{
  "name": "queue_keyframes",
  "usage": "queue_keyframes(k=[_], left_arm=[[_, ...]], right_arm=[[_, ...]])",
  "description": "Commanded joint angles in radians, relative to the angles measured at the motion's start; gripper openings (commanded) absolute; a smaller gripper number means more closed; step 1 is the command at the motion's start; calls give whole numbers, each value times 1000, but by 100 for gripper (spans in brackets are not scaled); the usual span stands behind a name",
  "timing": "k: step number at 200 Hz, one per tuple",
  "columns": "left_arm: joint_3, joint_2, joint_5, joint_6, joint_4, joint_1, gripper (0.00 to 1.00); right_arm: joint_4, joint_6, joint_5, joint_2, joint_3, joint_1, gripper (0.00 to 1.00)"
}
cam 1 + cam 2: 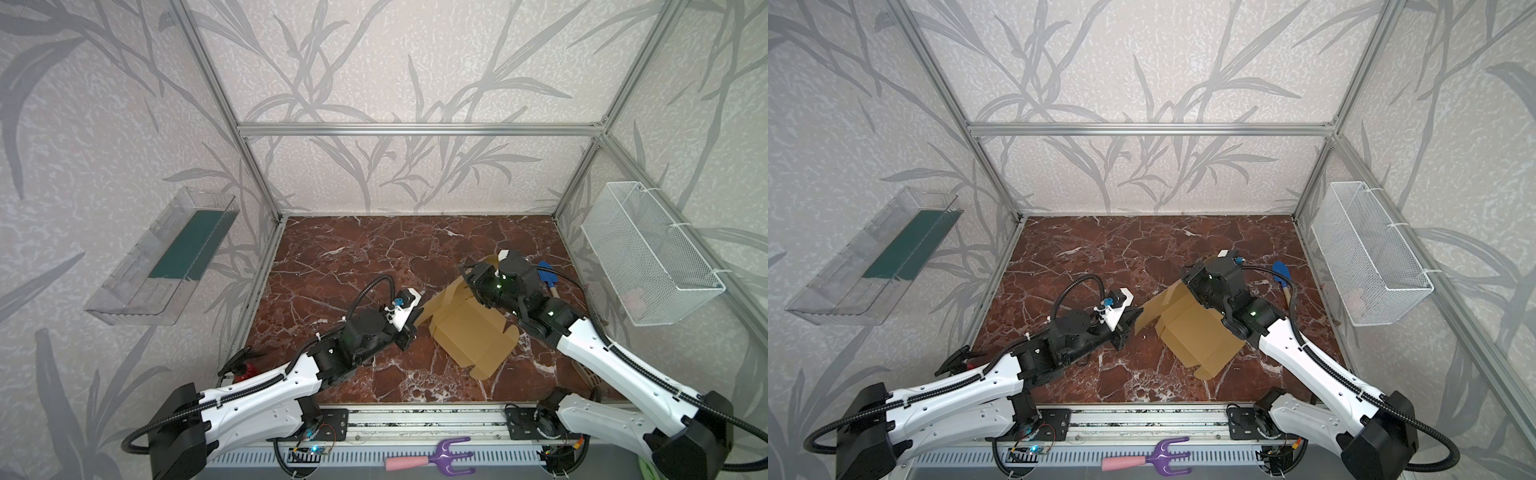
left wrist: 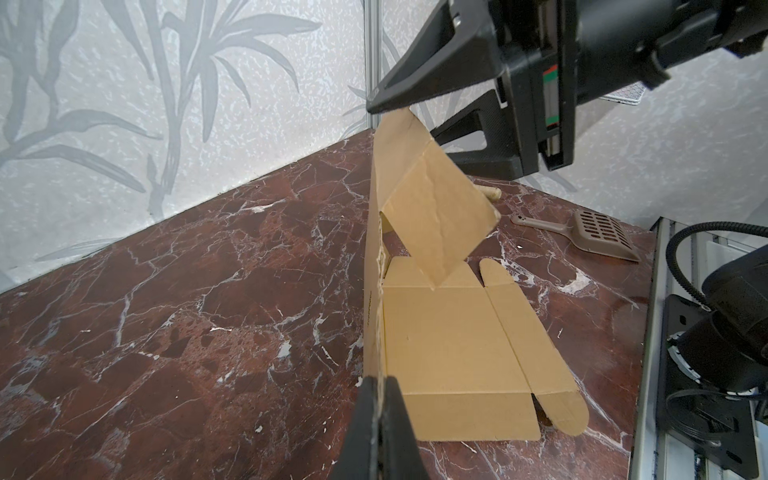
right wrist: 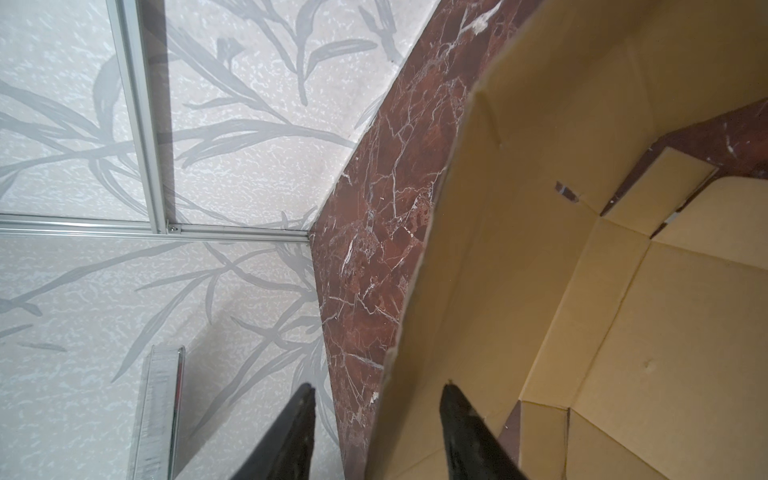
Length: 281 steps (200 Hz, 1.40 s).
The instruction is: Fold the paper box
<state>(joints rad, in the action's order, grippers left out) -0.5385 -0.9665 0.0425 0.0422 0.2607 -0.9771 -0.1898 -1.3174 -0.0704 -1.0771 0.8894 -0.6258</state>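
Paper box (image 1: 469,332) sits on the right half of the red-brown marble counter (image 1: 353,257), half formed. I see its square base panel flat on the surface and a rounded tab at the near end. One long side wall stands up along the edge nearest my left arm.

My left gripper (image 1: 414,322) is pinched closed on the near end of that raised wall. From the left wrist camera, the left gripper (image 2: 378,415) has the cardboard edge squeezed between both black fingers, with no gap showing. At the far end of the same wall a flap is bent inward and hangs tilted over the base.

My right gripper (image 1: 468,279) is above the paper box (image 1: 1200,338), at the top of that far end. From the right wrist camera, the right gripper (image 3: 378,388) has its jaws moderately apart. The wall's upper edge runs between them, one finger outside and one over the inner face. I cannot tell whether either finger touches the cardboard.

A blue scoop (image 1: 547,272) lies on the counter just beyond the right arm, near the right wall. A brown slotted scoop (image 2: 602,230) lies past the box in the left wrist view. A white wire basket (image 1: 648,257) hangs on the right wall and a clear tray (image 1: 162,257) on the left wall. A purple hand fork (image 1: 432,457) with a pink handle rests on the front rail.
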Motion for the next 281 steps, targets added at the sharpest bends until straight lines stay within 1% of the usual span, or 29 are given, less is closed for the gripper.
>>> queue_keyframes(k=[1,24,37,45,111,143,208,281], left_arm=[[5,3,19,-28,11,-8,0],[5,0,32,-28,11,-10,0],[3,-4,38,-27,11,-12,0],[2,-7,41,-28,11,-12,0],[-5,-29,53,-16,5,-15,0],[-8,-40,50,-10,5,-15,0],[-11,-54,46,-5,3,-20,0],[-14,-67,58,20,9,-21,0]], right_arm=[[36,-3,-21,-6,-13,-3,45],[45,-5,-27,-2,-29,-2,40],[52,-4,-31,2,-43,-2,34],[56,-7,-34,6,-50,-3,32],[111,-30,-40,11,-121,-2,30],[151,-31,-42,6,-142,-2,25],[198,-26,-51,-1,-160,-2,19],[276,-42,-61,6,-220,-2,7]])
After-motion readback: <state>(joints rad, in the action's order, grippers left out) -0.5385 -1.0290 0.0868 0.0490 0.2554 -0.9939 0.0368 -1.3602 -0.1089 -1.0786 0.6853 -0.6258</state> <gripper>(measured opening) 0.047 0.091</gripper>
